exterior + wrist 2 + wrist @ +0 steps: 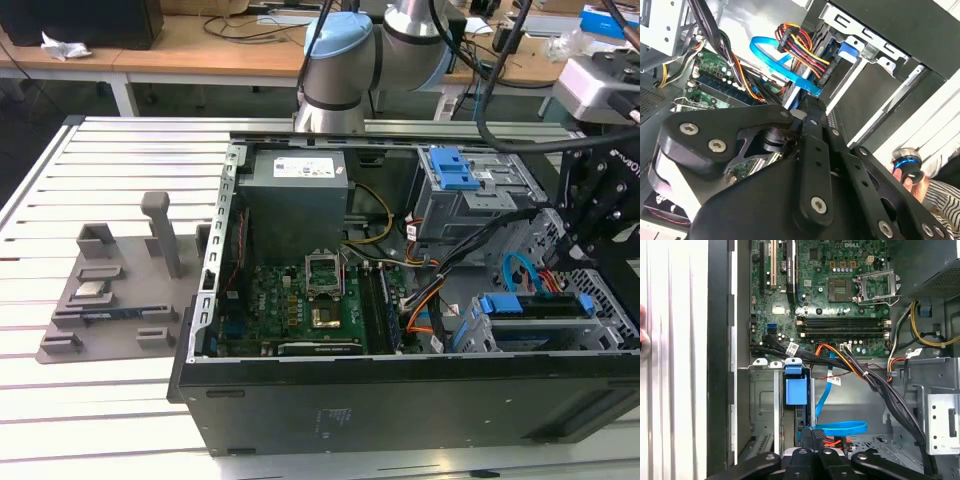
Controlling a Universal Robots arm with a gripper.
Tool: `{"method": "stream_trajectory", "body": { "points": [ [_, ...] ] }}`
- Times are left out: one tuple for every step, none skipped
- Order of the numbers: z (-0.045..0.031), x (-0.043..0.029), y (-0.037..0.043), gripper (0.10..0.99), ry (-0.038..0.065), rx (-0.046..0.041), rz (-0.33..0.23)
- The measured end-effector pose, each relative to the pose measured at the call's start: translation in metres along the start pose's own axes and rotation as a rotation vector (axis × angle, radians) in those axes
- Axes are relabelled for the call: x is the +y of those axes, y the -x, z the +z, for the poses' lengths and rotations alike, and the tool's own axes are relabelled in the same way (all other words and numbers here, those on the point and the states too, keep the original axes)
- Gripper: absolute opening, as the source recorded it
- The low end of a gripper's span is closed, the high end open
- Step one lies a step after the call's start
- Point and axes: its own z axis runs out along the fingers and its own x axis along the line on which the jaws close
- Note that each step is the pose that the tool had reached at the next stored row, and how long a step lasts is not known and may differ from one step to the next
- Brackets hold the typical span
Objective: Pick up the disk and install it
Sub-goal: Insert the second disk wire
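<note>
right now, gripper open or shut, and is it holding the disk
Gripper: shut but empty, above the drive bay of the computer case.

Slatted metal table (120, 150), open computer case (400, 400), grey fixture (110, 300)

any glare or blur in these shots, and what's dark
In the exterior view, the slatted table is washed pale while the black case front stays dark. In the second wrist view, daylight blows out the right side, and the gripper linkage is near and soft. In the first wrist view, the motherboard is evenly lit and sharp.
</note>
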Motion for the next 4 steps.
{"method": "stream_trajectory", "body": {
  "points": [
    [-0.0001, 0.0000, 0.0000, 0.106, 0.000, 0.0001, 0.000],
    [-0.0002, 0.0000, 0.0000, 0.106, 0.000, 0.0003, 0.000],
    [-0.0002, 0.0000, 0.0000, 0.106, 0.000, 0.0003, 0.000],
    [-0.0002, 0.0000, 0.0000, 0.106, 0.000, 0.0002, 0.000]
  ]
}}
